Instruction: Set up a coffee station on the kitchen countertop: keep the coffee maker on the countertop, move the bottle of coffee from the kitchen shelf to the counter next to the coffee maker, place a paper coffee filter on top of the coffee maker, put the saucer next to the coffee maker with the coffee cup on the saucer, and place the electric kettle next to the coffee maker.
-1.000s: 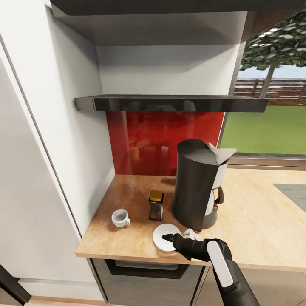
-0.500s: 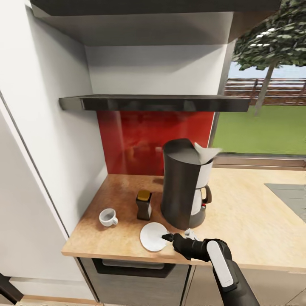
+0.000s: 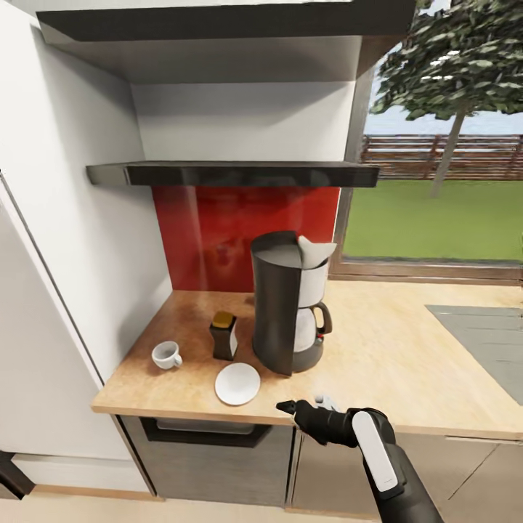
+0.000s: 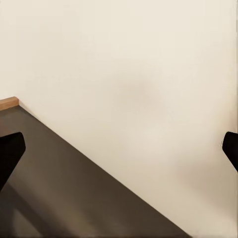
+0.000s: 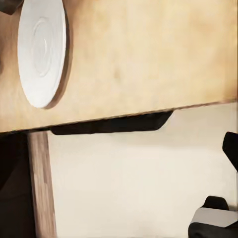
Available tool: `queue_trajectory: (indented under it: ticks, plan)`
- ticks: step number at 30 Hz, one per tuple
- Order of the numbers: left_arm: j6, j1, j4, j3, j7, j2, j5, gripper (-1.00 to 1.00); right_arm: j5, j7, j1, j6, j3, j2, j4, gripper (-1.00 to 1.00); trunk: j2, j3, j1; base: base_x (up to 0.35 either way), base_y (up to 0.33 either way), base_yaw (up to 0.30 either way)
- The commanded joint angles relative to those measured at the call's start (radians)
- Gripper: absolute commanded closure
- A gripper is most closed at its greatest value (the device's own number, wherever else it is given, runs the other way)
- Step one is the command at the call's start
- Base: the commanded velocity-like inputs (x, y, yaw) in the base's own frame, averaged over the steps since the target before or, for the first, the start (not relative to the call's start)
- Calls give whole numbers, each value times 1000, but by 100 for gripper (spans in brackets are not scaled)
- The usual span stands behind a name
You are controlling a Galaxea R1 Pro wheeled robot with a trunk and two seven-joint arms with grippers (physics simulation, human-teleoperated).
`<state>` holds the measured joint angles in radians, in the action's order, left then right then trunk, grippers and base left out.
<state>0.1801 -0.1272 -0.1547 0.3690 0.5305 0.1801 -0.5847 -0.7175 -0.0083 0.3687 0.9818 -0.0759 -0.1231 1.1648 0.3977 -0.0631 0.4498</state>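
Head view: the coffee maker (image 3: 285, 312) stands upright on the kitchen worktop (image 3: 392, 363), in front of the red backsplash (image 3: 211, 232), and serves as the landmark. The paper coffee filter (image 3: 317, 252) sits on top of it, over the pale basket. The bottle of coffee (image 3: 224, 335) stands upright just beside the coffee maker, on the side toward the tall white cabinet (image 3: 58, 290). The saucer (image 3: 237, 383) lies flat on the worktop near the coffee maker, toward the front edge, with nothing on it. The coffee cup (image 3: 166, 355) stands on the bare worktop, beyond the bottle from the coffee maker and apart from the saucer. The kitchen shelf (image 3: 232, 174) hangs above the coffee maker. The steel sink (image 3: 490, 341) lies well apart from the coffee maker, on the window side. The right end effector (image 3: 287, 408) hovers at the worktop's front edge, below the coffee maker in this view, grasping nothing; whether its fingers are parted cannot be told here.

Right wrist view: the saucer (image 5: 41, 52) lies on the worktop (image 5: 148, 54) above a dark drawer recess (image 5: 111, 124).

Left wrist view: two dark fingertips (image 4: 10, 153) stand wide apart at opposite borders, so the left end effector (image 4: 119, 156) is released.
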Motion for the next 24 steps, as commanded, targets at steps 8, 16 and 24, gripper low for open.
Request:
queue_trajectory:
  ticks: [8, 16, 24]
  plan:
    - [9, 0, -5, 5, 7, 1, -6, -100, -2, -1, 1, 5, 0, -3, -1, -100, 2, -2, 0, -286, -112, 0]
    - [-5, 0, -5, 7, 3, 1, -9, -100, -1, 1, 1, 5, 37, -11, -84, -100, 2, -2, 0, -297, -4, 0]
    - [-33, 0, -8, 13, -1, -12, 3, -100, 104, -4, 1, -65, 63, 27, -441, -100, 2, -2, 0, -28, 0, 0]
